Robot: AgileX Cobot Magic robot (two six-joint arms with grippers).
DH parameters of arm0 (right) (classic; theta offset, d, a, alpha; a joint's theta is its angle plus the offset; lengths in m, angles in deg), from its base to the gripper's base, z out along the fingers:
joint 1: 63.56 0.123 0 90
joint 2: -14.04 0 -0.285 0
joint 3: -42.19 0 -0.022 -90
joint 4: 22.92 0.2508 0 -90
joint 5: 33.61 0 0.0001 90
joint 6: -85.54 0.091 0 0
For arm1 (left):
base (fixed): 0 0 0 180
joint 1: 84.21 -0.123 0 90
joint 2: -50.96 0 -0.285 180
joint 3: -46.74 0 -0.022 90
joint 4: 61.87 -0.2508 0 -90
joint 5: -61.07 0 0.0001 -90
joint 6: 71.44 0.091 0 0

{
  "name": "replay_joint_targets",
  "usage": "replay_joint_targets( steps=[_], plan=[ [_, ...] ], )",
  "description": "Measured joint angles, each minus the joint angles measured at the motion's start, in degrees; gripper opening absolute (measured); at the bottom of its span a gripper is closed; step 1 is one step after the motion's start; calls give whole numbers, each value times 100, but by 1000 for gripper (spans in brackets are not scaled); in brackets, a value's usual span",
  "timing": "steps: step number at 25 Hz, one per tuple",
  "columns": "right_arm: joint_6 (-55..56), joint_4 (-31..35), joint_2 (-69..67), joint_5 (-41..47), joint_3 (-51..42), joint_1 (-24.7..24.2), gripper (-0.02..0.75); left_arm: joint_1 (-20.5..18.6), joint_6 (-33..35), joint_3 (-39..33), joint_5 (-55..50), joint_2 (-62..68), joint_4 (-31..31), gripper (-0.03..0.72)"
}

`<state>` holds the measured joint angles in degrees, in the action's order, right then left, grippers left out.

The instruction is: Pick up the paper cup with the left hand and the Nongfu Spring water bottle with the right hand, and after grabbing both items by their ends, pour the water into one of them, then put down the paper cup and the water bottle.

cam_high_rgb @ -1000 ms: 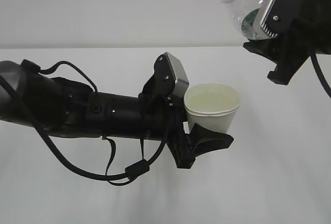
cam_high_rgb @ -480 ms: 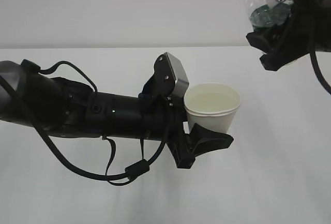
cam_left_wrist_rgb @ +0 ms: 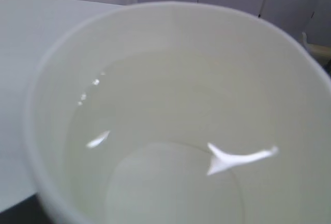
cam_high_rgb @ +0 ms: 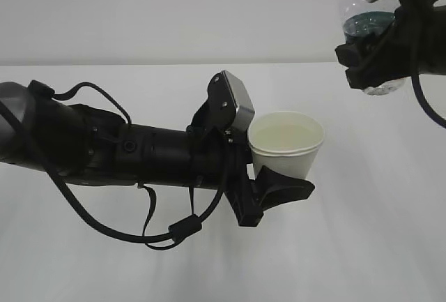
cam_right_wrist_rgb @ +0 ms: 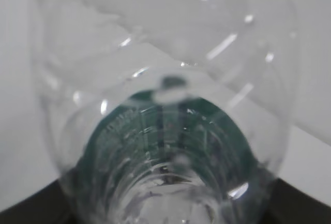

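Paper cup [cam_high_rgb: 286, 144] sits gripped in left claw [cam_high_rgb: 259, 162].

Tabletop [cam_high_rgb: 362, 246]: plain white surface.
It meets a pale wall [cam_high_rgb: 139, 9] along its far edge; only soft shadows fall on its surface.

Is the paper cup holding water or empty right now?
Holding water. The paper cup shows a liquid surface with glints partway up its inside wall; the exterior view shows water below the rim.
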<state>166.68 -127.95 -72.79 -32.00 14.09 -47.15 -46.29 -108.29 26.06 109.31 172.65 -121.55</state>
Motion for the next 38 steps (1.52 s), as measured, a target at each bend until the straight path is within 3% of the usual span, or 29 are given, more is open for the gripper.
replay_joint_targets(
  steps=[13,26,38],
  plan=[
    [508,22,-400,293,4,0,429,0,0,0,-19,0,12,458],
    [1102,43,-570,504,4,-530,429,0,0,0,-19,0,23,456],
    [1228,43,-727,650,13,-552,429,0,0,0,-55,0,31,456]
  ],
)
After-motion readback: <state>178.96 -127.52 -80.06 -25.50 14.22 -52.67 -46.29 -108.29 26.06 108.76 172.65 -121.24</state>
